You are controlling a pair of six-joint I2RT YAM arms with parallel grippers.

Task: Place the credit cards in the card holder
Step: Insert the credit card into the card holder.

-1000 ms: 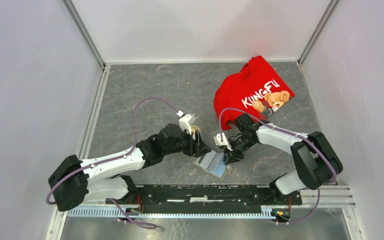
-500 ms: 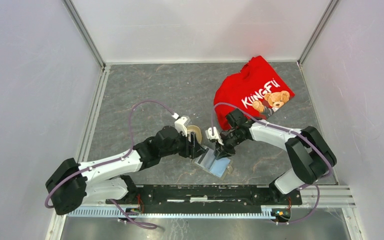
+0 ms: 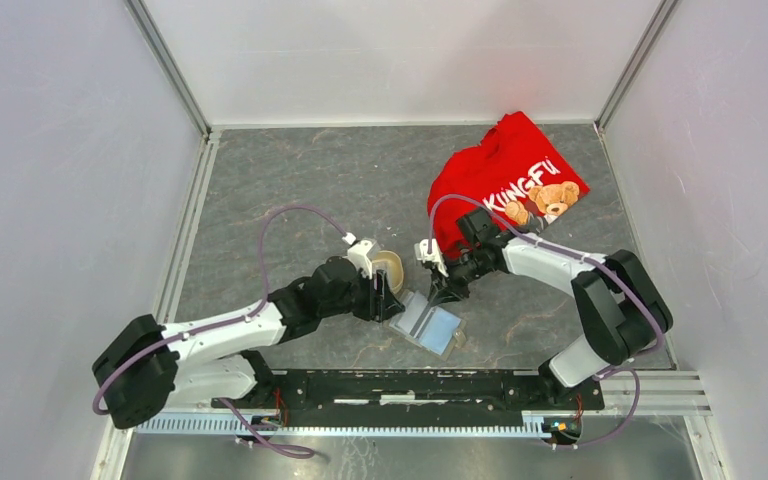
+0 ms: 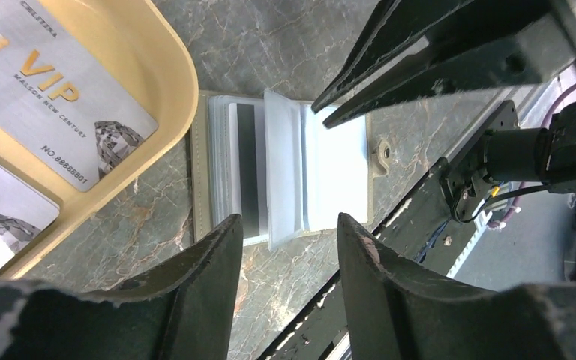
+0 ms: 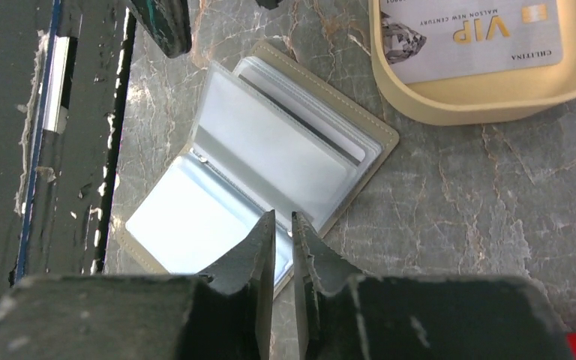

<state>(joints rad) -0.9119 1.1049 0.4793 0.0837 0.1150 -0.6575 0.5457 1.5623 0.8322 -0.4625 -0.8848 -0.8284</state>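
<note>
Our left gripper (image 4: 289,221), fingers wide, hangs over the card holder (image 4: 292,150) by the counter's (image 4: 270,45) near edge. The credit cards (image 4: 52,82) lie just beside it in the tray (image 4: 176,75). Our right gripper (image 5: 283,216) is nearly closed, empty.

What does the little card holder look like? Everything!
The card holder lies open and flat on the grey marbled table, close beside the beige tray. Its cover looks like tan leather, with a small snap tab on one side. Inside are clear, shiny plastic pockets; one leaf stands up a bit. A card with a dark stripe sits in one pocket. The left hand hovers open above it.
</note>
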